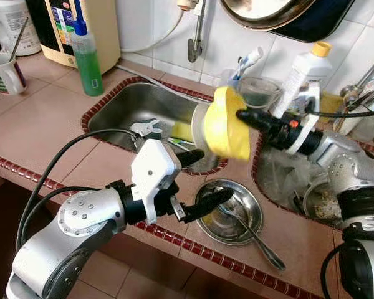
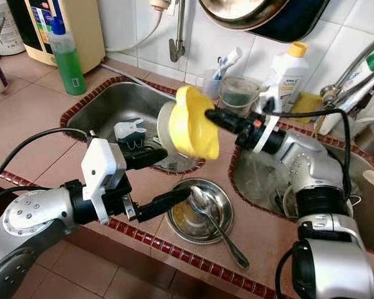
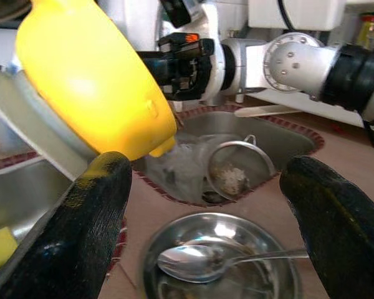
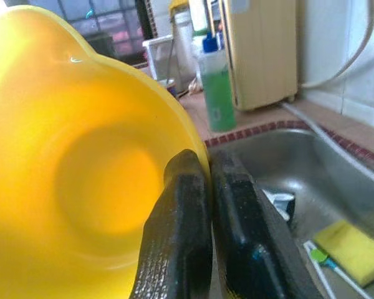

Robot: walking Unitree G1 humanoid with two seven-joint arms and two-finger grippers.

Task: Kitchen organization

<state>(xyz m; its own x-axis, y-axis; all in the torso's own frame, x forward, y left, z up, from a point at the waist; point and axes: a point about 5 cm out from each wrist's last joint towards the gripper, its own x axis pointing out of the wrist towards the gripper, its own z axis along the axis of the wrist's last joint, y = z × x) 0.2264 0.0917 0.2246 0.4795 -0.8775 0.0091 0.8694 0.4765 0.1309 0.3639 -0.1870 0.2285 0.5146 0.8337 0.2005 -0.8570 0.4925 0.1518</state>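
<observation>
Right hand (image 1: pixel 242 114): fingers pinched together on the rim of the yellow bowl (image 1: pixel 225 124), one finger inside the rim and one outside; the bowl is held up on its side above the bench, over the strip between the two sinks.
Yellow bowl: tilted, its hollow facing the right hand; a pale disc-shaped piece is held up with it, against its underside.
Left hand (image 1: pixel 196 181): fingers spread wide apart, gripping nothing; it hovers low over the near bench, one finger by the left sink's near rim, the other above the left edge of the steel dish (image 1: pixel 237 215).
Steel dish: sits on the bench (image 1: pixel 43 118) near the front edge, holding a metal spoon (image 1: pixel 248 229) whose handle runs out toward the near right.
Left sink: contains a yellow sponge (image 1: pixel 181 130), a white clip-like item and a toothbrush-like stick.
Right sink (image 2: pixel 252 177): holds a clear plastic bag and a wire strainer (image 3: pixel 235 168) with food scraps.
Far bench: green liquid bottle (image 1: pixel 87 53) beside a cream appliance at far left; a mug (image 1: pixel 5 73) with a spoon further left.
Far wall side: white bottle with yellow cap (image 1: pixel 306 71), a clear cup and toothbrushes between the sinks.
</observation>
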